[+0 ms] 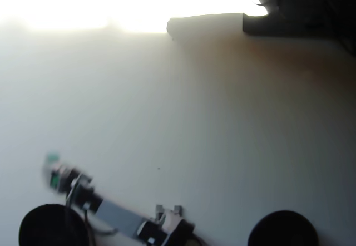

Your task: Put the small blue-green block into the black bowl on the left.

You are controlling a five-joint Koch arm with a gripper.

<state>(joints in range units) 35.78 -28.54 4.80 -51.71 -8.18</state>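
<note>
The small blue-green block (52,157) shows in the overhead view as a blurred teal speck low on the left side, at the very tip of the arm — it sits at about twelve o'clock from the black bowl (53,225), a little apart from the bowl's rim and not inside it. The gripper (54,168) lies right against the block, at the block's six o'clock, smeared by motion blur; only one pale tip and a green patch can be made out, but its jaws are clamped on the block; I cannot tell whether the block rests on the counter or is lifted off it.

The arm (114,215) stretches from its base near the bottom edge toward ten o'clock, passing just beside the bowl's upper right rim. A second black bowl (282,229) sits well apart at the bowl's three o'clock, cut by the bottom edge. Strong glare washes out the counter's top left, and a dark shape (289,12) fills the top right.
</note>
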